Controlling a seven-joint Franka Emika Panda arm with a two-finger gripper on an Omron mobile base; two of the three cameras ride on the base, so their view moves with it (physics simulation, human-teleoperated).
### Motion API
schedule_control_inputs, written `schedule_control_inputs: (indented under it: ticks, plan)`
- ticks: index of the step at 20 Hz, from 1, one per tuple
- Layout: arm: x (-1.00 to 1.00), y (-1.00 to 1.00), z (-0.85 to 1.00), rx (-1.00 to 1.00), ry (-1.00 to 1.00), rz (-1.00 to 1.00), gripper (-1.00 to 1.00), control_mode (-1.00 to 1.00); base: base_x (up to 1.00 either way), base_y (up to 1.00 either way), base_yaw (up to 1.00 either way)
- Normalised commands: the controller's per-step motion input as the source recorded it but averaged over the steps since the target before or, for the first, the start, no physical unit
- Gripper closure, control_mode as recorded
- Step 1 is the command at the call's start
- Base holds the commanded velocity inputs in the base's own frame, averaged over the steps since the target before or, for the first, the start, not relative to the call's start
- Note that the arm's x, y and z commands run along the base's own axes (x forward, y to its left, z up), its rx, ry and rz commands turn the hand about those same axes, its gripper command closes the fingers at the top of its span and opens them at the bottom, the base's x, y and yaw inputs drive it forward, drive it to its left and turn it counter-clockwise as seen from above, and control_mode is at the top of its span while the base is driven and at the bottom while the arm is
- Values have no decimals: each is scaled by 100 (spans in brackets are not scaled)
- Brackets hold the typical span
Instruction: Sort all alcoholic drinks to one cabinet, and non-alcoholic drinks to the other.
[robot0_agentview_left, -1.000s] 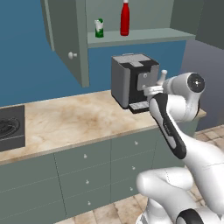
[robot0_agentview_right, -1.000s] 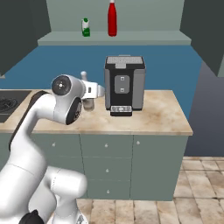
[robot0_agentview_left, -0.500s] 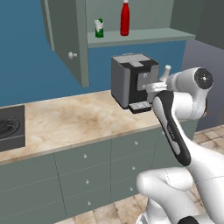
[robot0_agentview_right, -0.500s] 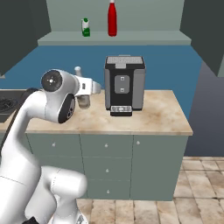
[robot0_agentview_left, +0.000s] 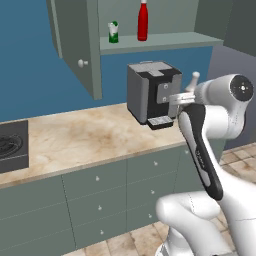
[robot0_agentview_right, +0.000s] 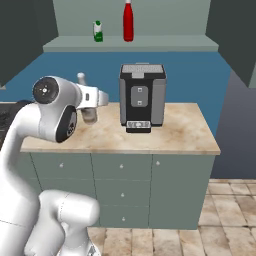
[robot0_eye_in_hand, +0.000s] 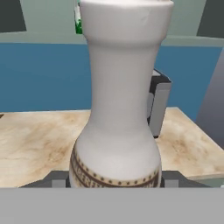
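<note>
A dark stove (robot0_agentview_left: 10, 146) sits at the left end of the counter (robot0_agentview_left: 85, 137). Above the counter hangs a grey-green cabinet (robot0_agentview_left: 155, 42) with its door (robot0_agentview_left: 75, 42) swung open to the left, and the door has a round pale knob (robot0_agentview_left: 80, 63). On the cabinet's bottom shelf stand two drinks. The small green and white carton (robot0_agentview_left: 114, 32) is near the left end of the shelf, and the tall red bottle (robot0_agentview_left: 143, 21) with a white cap stands just to its right, a little apart from it. Both are upright. From the right base view the carton (robot0_agentview_right: 98, 31) and the red bottle (robot0_agentview_right: 128, 21) show on the same shelf, above a black and grey coffee machine (robot0_agentview_right: 142, 96). The coffee machine stands near the back of the counter, toward its right end. Right of it in the left base view, the white arm (robot0_agentview_left: 210, 130) holds the gripper (robot0_agentview_left: 185, 98) up over the right end of the counter. The gripper is closed around the fat bottom part of a pale bottle (robot0_eye_in_hand: 118, 96). This bottle has a narrow neck and a brown patterned band low on its body, and it stands upright in the hand view. Its light cap (robot0_agentview_left: 195, 76) pokes up above the arm.
</note>
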Motion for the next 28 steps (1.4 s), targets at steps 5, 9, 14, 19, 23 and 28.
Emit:
schedule_control_inputs:
  ticks: [5,9,14,19,23,28]
  plan:
    - [-33,5,16,0,-3,-1,100,-100,0,0,0]
    - [-32,6,11,0,-5,-2,100,-100,0,0,0]
    - [-29,4,8,0,-4,-2,100,-100,0,0,0]
    - [-30,1,8,0,-2,-2,100,-100,0,0,0]
    - [-29,0,9,0,-1,-2,100,-100,0,0,0]
    - [-16,0,8,0,-1,-2,100,-100,0,0,0]
